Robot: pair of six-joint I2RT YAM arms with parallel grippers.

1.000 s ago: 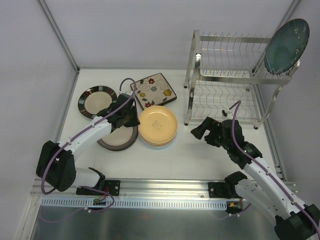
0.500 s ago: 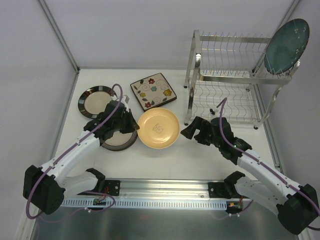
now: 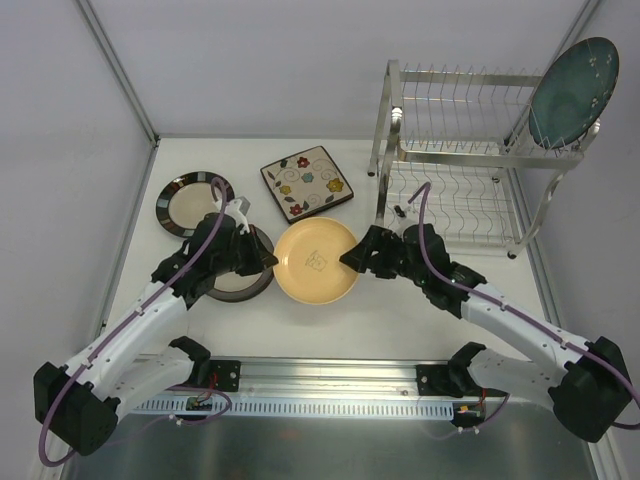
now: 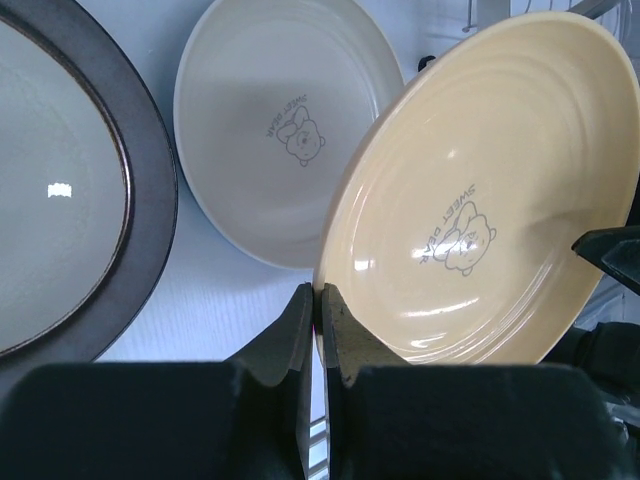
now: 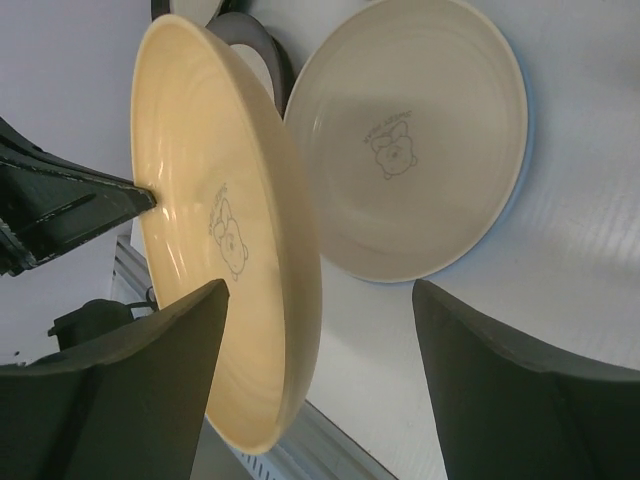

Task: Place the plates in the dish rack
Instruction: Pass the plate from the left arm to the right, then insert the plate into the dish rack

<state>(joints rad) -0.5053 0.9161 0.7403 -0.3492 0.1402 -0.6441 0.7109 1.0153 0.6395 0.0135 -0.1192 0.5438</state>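
Left gripper (image 4: 318,300): fingers pinch the near rim of the round glossy tan-yellow plate (image 4: 480,200), which is held tilted above the round cream plate (image 4: 270,140). Right gripper (image 5: 318,300): fingers spread, with the opposite rim between them; contact unclear.

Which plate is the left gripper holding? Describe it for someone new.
Left of the dish rack, mid-table, a yellow plate hangs tilted, rim pinched by the left gripper. The cream plate beneath has the same bear print, but is paler and lies flat.
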